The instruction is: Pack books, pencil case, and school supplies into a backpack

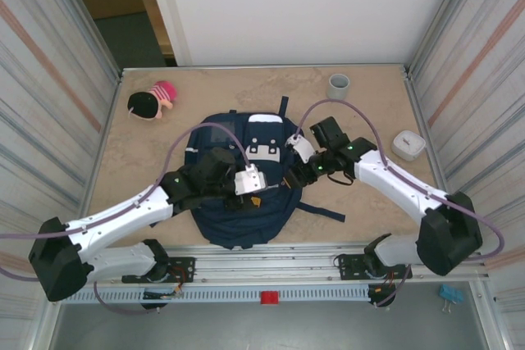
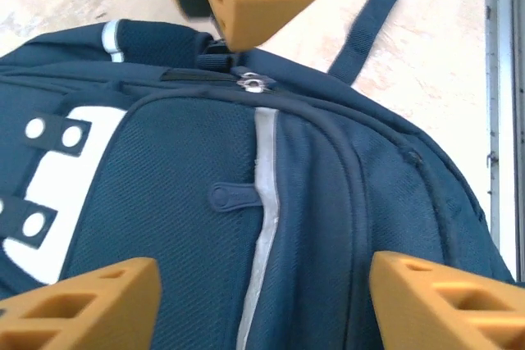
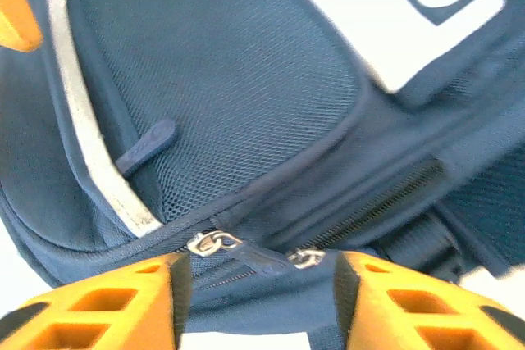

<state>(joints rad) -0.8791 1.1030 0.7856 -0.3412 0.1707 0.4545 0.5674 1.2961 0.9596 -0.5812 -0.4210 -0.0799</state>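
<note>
The navy backpack (image 1: 246,211) lies flat in the middle of the table, front pocket up, and its top zip looks closed. My left gripper (image 1: 262,190) hovers over its front. In the left wrist view the left gripper (image 2: 262,301) is open, its orange fingers (image 2: 82,305) wide apart above the pale stripe (image 2: 264,202). My right gripper (image 1: 289,176) faces it from the right. The right gripper (image 3: 258,301) is open at the backpack's rim, with two metal zip sliders (image 3: 212,243) lying between its fingers (image 3: 410,309). The books, pencil case and school supplies are out of view.
A grey cup (image 1: 339,85) stands at the back right, and a rounded white box (image 1: 408,144) lies by the right wall. A small doll with a pink hat (image 1: 152,102) lies at the back left. Striped walls close in both sides. A dark strap (image 2: 369,18) trails onto the table.
</note>
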